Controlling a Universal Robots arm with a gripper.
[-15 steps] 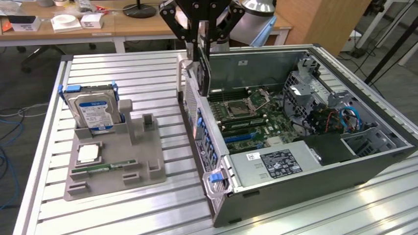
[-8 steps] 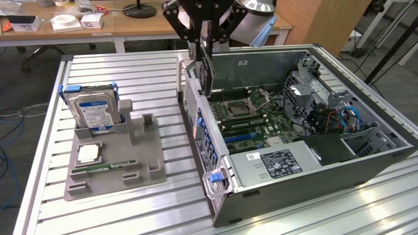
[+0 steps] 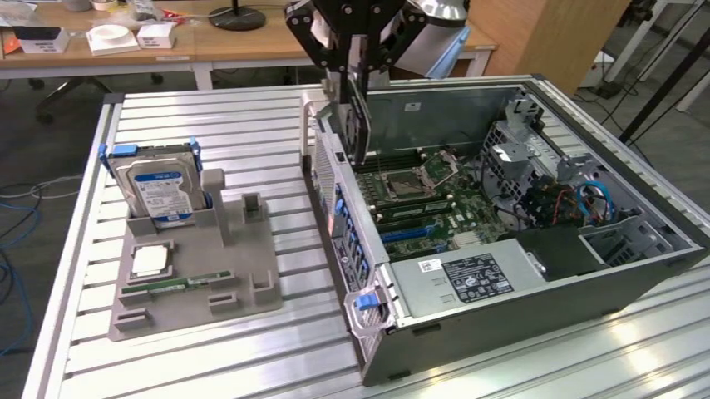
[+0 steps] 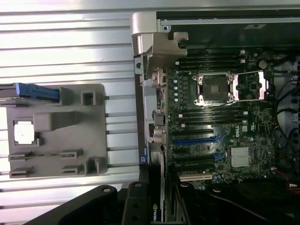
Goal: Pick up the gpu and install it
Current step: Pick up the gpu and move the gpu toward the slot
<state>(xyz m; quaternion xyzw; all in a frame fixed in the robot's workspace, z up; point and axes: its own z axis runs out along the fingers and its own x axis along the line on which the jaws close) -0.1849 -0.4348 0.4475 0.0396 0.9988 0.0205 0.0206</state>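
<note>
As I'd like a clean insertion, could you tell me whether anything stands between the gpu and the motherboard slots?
Nothing visible does. The claw holds the gpu upright over the open case, and the blue slots on the motherboard lie bare, with no card or cable across them.

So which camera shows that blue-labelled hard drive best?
The exterior view: the hard drive stands upright in its grey holder, label facing the camera. The wrist view looks down on its top edge with the blue rail.

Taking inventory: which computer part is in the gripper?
The gpu, held edge-on above the case; the hard drive and processor sit in the grey holder.
</note>
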